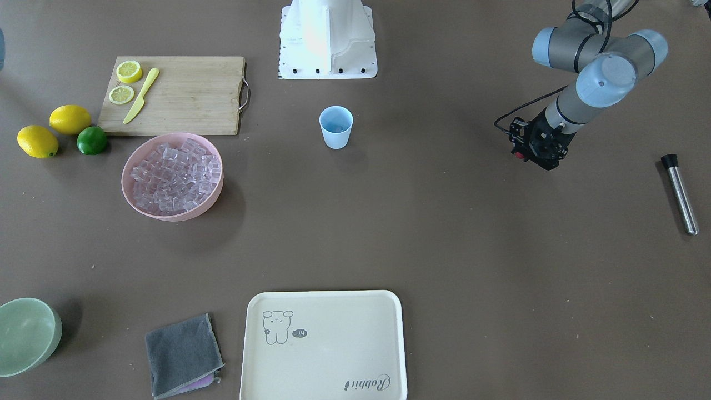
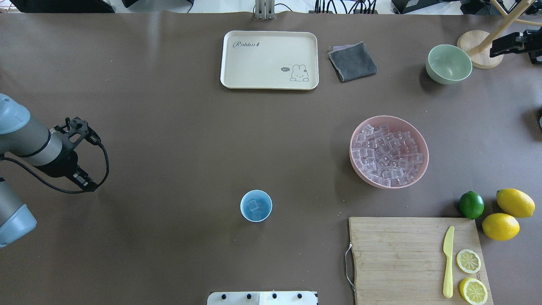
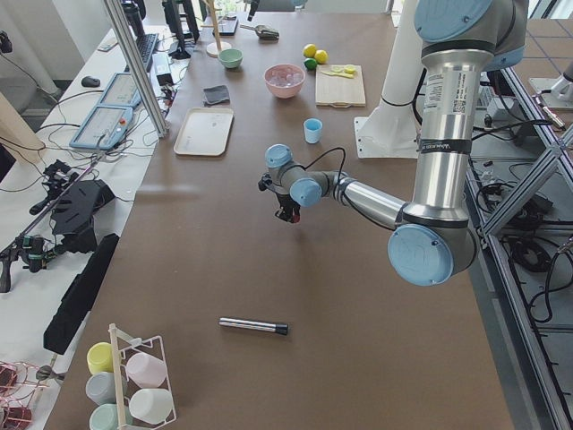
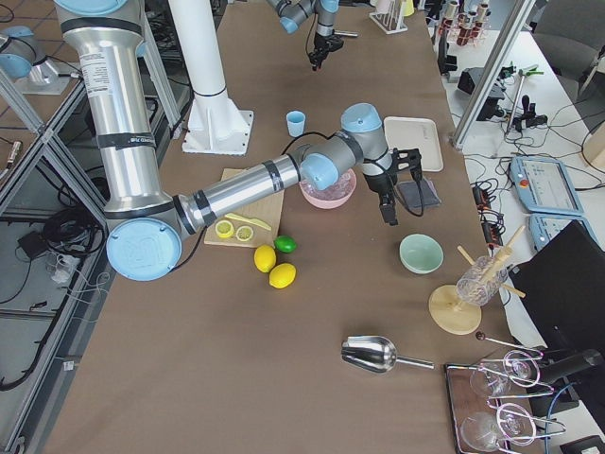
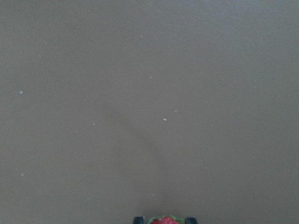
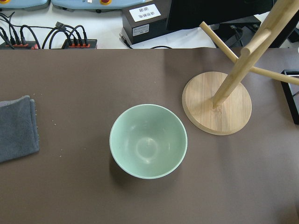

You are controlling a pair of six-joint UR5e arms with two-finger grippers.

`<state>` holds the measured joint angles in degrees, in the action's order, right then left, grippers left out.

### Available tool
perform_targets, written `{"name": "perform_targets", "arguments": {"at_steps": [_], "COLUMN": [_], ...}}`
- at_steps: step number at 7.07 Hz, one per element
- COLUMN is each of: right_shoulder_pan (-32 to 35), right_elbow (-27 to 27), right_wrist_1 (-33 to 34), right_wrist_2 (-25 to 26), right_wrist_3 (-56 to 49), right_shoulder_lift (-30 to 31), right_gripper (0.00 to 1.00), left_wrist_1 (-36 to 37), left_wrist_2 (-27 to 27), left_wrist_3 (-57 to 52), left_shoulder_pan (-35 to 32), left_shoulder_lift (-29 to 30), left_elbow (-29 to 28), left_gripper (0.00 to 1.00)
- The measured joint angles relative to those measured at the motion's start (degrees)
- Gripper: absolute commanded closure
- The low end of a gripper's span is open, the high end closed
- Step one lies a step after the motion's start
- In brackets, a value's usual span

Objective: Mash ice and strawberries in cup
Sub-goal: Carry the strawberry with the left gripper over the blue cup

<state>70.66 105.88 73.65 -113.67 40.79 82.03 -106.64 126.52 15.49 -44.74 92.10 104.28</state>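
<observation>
The light blue cup (image 2: 256, 206) stands near the robot's base in the middle of the table, with a clear ice cube (image 2: 253, 205) inside it. More ice (image 2: 388, 152) fills the pink bowl (image 2: 423, 146). My left gripper (image 1: 521, 155) hovers over bare table well to the cup's side, shut on a small red strawberry (image 5: 164, 220) that peeks between its fingertips in the left wrist view. High over the far corner, my right gripper (image 4: 389, 216) hangs above the pale green bowl (image 6: 148, 140); its fingers are wide open.
A steel rod with a black end (image 1: 680, 194) lies beyond the left arm. A cream tray (image 2: 269, 59) and a grey cloth (image 2: 352, 61) sit at the far edge. The cutting board (image 2: 398, 254) holds a yellow knife and lemon slices, with lemons and a lime (image 2: 471, 204) beside it.
</observation>
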Motion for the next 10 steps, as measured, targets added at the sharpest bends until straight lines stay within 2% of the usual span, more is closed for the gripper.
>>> {"name": "perform_targets", "arguments": {"at_steps": [1,3,6,10], "right_shoulder_pan": [0.0,0.0,-0.5,-1.4], "right_elbow": [0.4,0.3,-0.2,0.0], "right_wrist_1": [-1.3,-2.4,-2.5,-2.7], "right_wrist_2": [-0.4,-1.5,-2.4,-4.7], "right_wrist_3": [0.0,-0.1,-0.1,-0.2], "right_shoulder_lift": [1.1,2.1,2.5,2.4], "right_gripper": [0.0,0.0,0.0,0.0], "left_wrist_1": [0.0,-0.4,-1.6,-3.4], "left_wrist_2": [0.3,0.5,0.2,0.2], "left_wrist_3": [0.0,0.0,0.6,2.4], "left_shoulder_pan": [-1.3,-3.9,-5.7,-5.6], "left_shoulder_lift": [-1.1,1.4,9.2,16.0], "left_elbow": [2.7,5.0,4.0,3.0], "left_gripper": [1.0,1.0,1.0,1.0]}}
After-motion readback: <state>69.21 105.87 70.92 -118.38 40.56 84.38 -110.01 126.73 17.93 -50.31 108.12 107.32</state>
